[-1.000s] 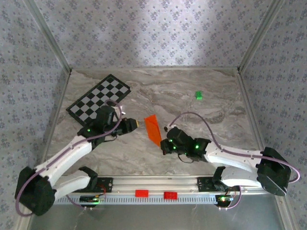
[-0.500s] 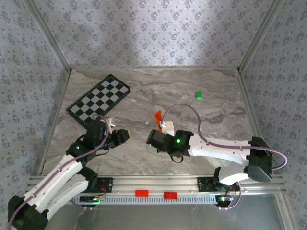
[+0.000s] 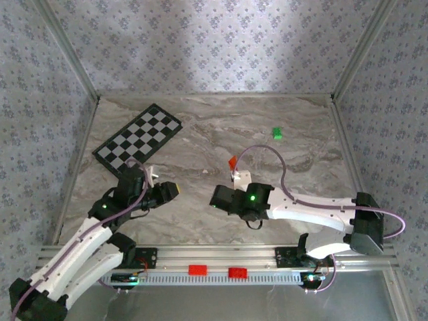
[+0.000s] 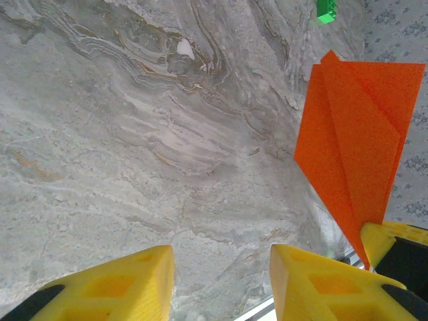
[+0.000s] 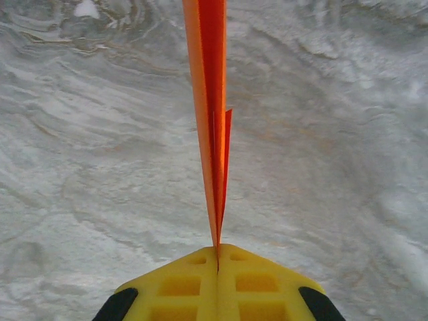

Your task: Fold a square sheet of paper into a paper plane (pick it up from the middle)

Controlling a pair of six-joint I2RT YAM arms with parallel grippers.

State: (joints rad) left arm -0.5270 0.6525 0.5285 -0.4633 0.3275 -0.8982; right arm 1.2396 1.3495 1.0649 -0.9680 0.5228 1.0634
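Note:
The paper plane [image 5: 208,100] is a narrow orange dart with a centre crease, seen edge-on in the right wrist view. My right gripper [image 5: 217,251] is shut on its near tip and holds it above the marble table. In the top view the paper plane [image 3: 232,162] shows as a small orange sliver just beyond the right gripper [image 3: 231,175]. In the left wrist view the plane [image 4: 354,127] stands broadside at the right. My left gripper [image 3: 175,190] hangs to its left, apart from it. The left gripper [image 4: 221,267] is open, with bare table between its yellow fingers.
A black-and-white checkered board [image 3: 138,138] lies at the far left of the table. A tiny green block [image 3: 276,133] sits at the far right, and it shows as a green block [image 4: 326,10] at the top of the left wrist view. Patterned walls enclose the table.
The left gripper has let go of the paper, opened and drawn back to the left. The right gripper has turned the plane edge-on and carried it slightly right and farther back.

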